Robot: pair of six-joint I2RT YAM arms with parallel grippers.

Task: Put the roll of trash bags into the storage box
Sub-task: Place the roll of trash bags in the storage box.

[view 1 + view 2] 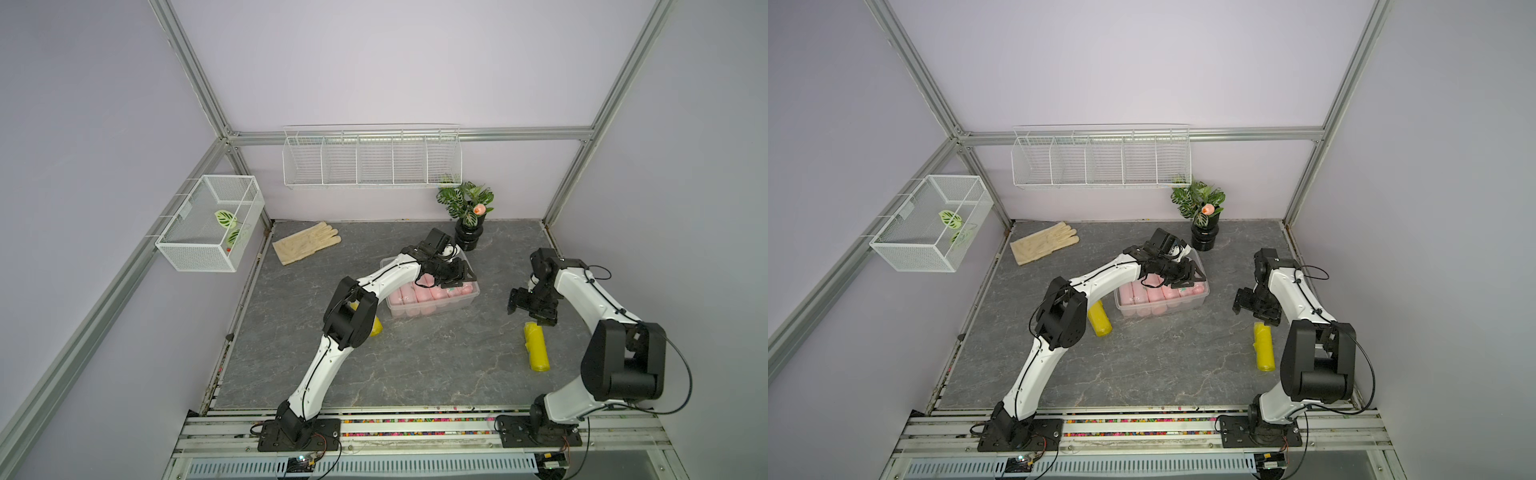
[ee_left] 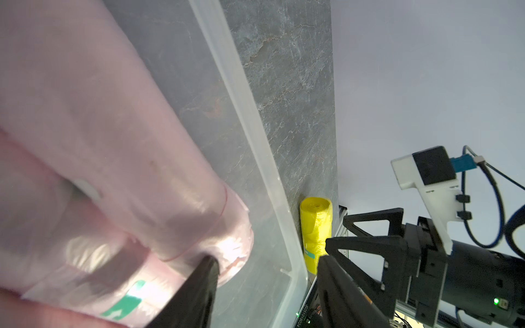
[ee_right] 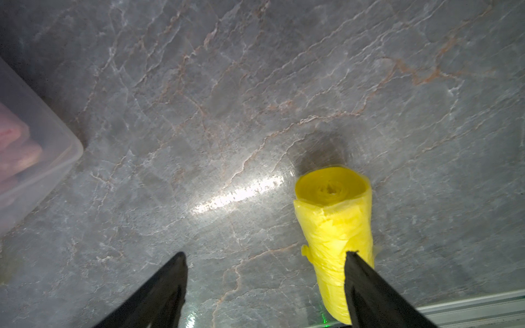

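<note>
Clear plastic storage box (image 2: 254, 136), glossy tabletop (image 3: 199, 85)

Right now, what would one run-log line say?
left gripper: partly open over clear plastic storage box | right gripper: open near yellow trash-bag roll

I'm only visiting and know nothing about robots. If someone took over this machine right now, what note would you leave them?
Left gripper: partly open, empty, over the storage box, beside the pink rolls lying in it.
Right gripper: open, empty, above one yellow roll on the table.
Other yellow roll: on the table by the left arm.
Done: pink rolls are in the box.
Left: both yellow rolls lie outside it.
</note>
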